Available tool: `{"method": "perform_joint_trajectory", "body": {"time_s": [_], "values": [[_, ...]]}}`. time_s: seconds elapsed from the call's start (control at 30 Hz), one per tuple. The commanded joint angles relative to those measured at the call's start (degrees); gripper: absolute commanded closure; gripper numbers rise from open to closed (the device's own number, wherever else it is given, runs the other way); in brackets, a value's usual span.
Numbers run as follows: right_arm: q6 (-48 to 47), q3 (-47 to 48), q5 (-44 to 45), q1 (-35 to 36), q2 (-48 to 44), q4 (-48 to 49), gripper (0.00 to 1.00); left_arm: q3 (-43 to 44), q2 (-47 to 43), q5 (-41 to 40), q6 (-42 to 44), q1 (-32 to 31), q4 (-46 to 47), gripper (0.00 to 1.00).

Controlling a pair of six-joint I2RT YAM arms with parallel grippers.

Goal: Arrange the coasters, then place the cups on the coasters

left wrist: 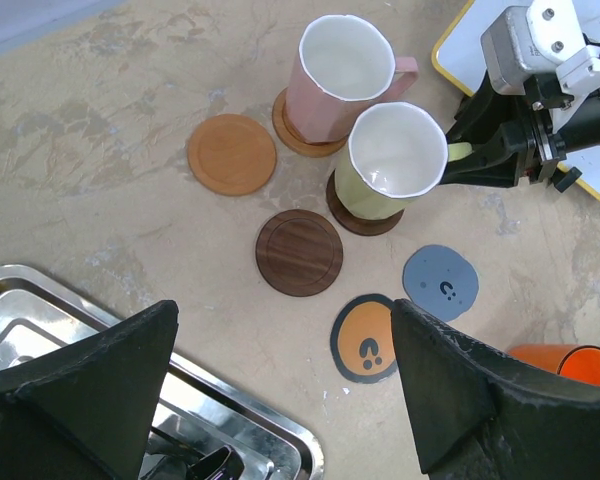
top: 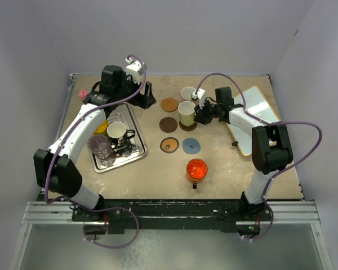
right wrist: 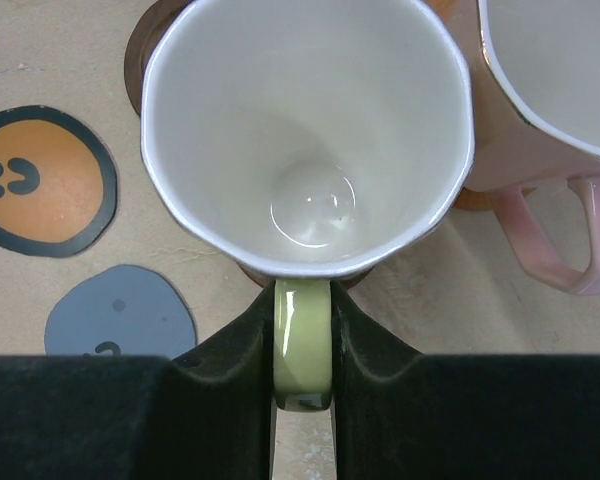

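Note:
A pale cream-green cup (right wrist: 305, 130) stands on a dark brown coaster (left wrist: 355, 222), and my right gripper (right wrist: 302, 345) is shut on its handle. Just behind it a pink cup (left wrist: 345, 70) sits on a brown coaster. Bare on the table lie an orange coaster (left wrist: 232, 153), a brown coaster (left wrist: 299, 252), a black orange-centred coaster (left wrist: 365, 338) and a grey-blue coaster (left wrist: 440, 283). A red-orange cup (top: 196, 169) stands near the front. My left gripper (left wrist: 285, 390) hangs open above the tray's corner, holding nothing.
A silver tray (top: 136, 152) on the left holds a black cup with a white inside (top: 117, 132), a clear purplish glass cup (top: 99, 145) and a yellow cup (top: 101, 126). A white yellow-rimmed board (top: 253, 118) lies at the right. A pink-capped bottle (top: 82, 93) is at the back left.

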Motion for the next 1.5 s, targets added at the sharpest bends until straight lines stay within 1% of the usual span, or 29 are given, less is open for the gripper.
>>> {"method": "perform_joint_trajectory", "body": {"time_s": [0.0, 0.13, 0.53, 0.7, 0.77, 1.0, 1.17, 1.3, 1.4, 1.47], "values": [[-1.6, 1.7, -0.5, -0.1, -3.3, -0.4, 0.74, -0.1, -2.1, 1.3, 0.2, 0.4, 2.6, 0.16], [-2.1, 1.4, 0.0, -0.1, -3.5, -0.6, 0.72, 0.0, -2.1, 1.6, 0.0, 0.3, 2.7, 0.16], [-3.3, 1.7, 1.1, -0.1, -4.4, -2.4, 0.71, -0.6, -2.8, 1.1, 0.4, 0.4, 2.7, 0.16], [-4.2, 1.9, 2.6, -0.1, -6.5, -4.9, 0.69, -1.0, -3.6, 0.1, 1.3, 0.4, 2.7, 0.16], [-4.6, 1.9, 3.4, -0.1, -7.7, -6.2, 0.66, -1.4, -4.1, -0.5, 2.0, 0.4, 2.6, 0.16], [-5.5, 1.4, 7.8, -0.2, -13.3, -12.6, 0.58, -2.4, -5.8, -4.3, 5.9, 0.4, 2.0, 0.16], [-5.7, -0.2, 11.5, -0.1, -20.1, -18.2, 0.53, -5.4, -8.3, -9.4, 10.1, 0.4, 2.1, 0.16], [-4.2, -1.5, 15.5, -0.1, -25.9, -21.5, 0.5, -9.0, -11.1, -14.6, 13.6, 0.4, 1.9, 0.16], [-2.8, -0.9, 17.9, -0.1, -30.1, -26.6, 0.48, -9.8, -11.9, -17.3, 16.4, 0.7, -0.9, 0.16], [-1.6, -0.5, 19.2, -0.1, -32.3, -29.0, 0.48, -10.0, -12.0, -17.6, 17.3, 1.9, -3.1, 0.16]]}}
